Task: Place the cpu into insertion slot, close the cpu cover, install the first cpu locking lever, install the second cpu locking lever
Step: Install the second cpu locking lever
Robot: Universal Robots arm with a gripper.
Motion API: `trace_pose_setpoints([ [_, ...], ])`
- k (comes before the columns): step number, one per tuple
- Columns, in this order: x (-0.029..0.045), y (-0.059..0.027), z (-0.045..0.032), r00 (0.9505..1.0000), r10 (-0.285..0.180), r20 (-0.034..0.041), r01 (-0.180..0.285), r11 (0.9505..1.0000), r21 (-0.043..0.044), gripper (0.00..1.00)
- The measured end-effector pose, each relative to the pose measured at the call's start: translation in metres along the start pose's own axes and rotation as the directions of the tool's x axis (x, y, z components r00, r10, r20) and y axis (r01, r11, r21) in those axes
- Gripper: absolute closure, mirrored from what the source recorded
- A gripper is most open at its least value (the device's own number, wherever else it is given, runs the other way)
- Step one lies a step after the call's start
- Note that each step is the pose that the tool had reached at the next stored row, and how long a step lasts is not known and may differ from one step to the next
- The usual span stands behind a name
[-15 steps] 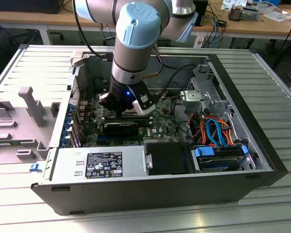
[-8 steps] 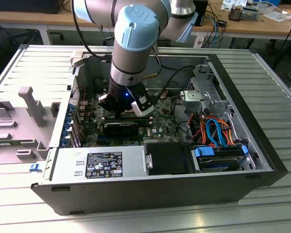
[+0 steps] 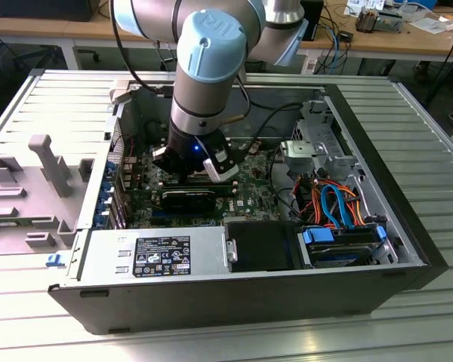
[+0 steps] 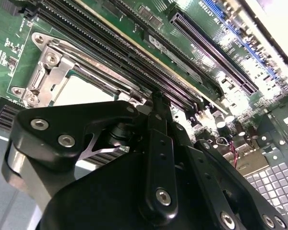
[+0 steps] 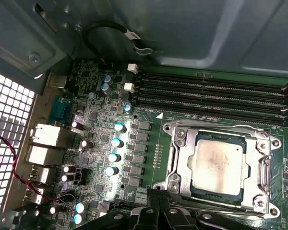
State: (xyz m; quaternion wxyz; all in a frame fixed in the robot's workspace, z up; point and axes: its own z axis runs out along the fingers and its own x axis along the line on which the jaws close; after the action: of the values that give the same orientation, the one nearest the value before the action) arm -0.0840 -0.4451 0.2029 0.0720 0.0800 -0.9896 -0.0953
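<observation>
The pincer (image 5: 156, 211), seemingly closed and empty, hovers beside the cover (image 5: 180, 148), shut over the cpu (image 5: 217, 163); levers need latching.

Count: one arm (image 3: 211, 45), one tool (image 5: 158, 211), one open computer case (image 3: 234, 302). One green motherboard (image 5: 149, 148), one cpu (image 5: 217, 163) under one cover (image 5: 180, 158). Four long black memory slots (image 5: 211, 93) on each side of the cpu. Two blue drive caddies (image 3: 340, 245).
</observation>
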Motion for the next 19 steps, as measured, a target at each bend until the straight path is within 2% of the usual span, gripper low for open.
trace_pose_setpoints([
  [4,-0.0004,0.0007,0.0012,1.0000,-0.001,0.0007,0.001,1.0000,-0.0041,0.89],
  [11,-0.0009,0.0017,0.0044,1.0000,-0.001,0.0003,0.001,1.0000,-0.0039,0.89],
  [17,-0.0011,0.0017,0.0059,1.0000,0.000,-0.0001,0.000,1.0000,0.0031,0.89],
  [19,-0.0010,0.0019,0.0054,1.0000,0.001,0.0010,-0.001,1.0000,0.0081,0.89],
])
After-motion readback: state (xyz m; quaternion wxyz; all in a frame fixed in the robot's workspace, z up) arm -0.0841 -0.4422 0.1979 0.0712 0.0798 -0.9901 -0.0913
